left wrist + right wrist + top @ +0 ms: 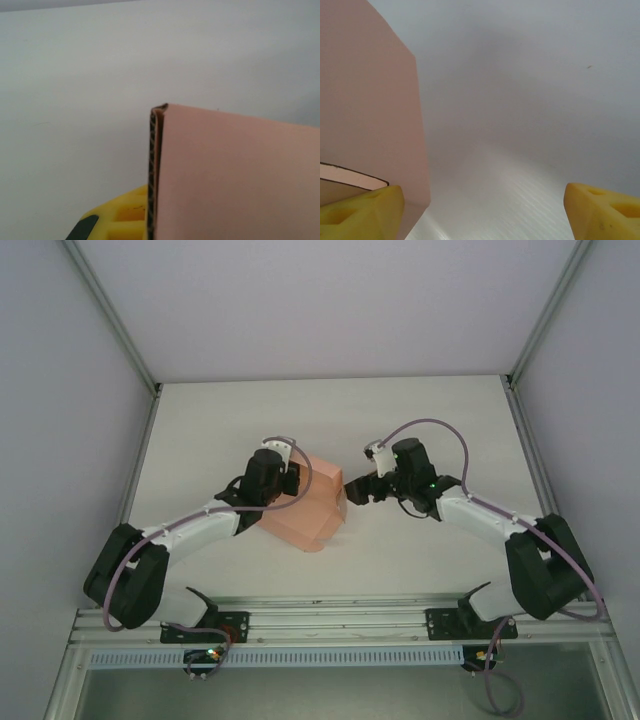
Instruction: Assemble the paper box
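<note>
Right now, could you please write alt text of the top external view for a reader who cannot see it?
A salmon-pink paper box sits in the middle of a white table, seen from above, between two white-and-black robot arms. The left hand is over the box's far left edge, and the right hand reaches in close to its right side.

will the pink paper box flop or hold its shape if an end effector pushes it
Probably fairly stiff: the paper box shows corrugated fluting at its cut edge. Likely light, being thin card, so a push may slide it on the smooth table rather than bend it.
</note>
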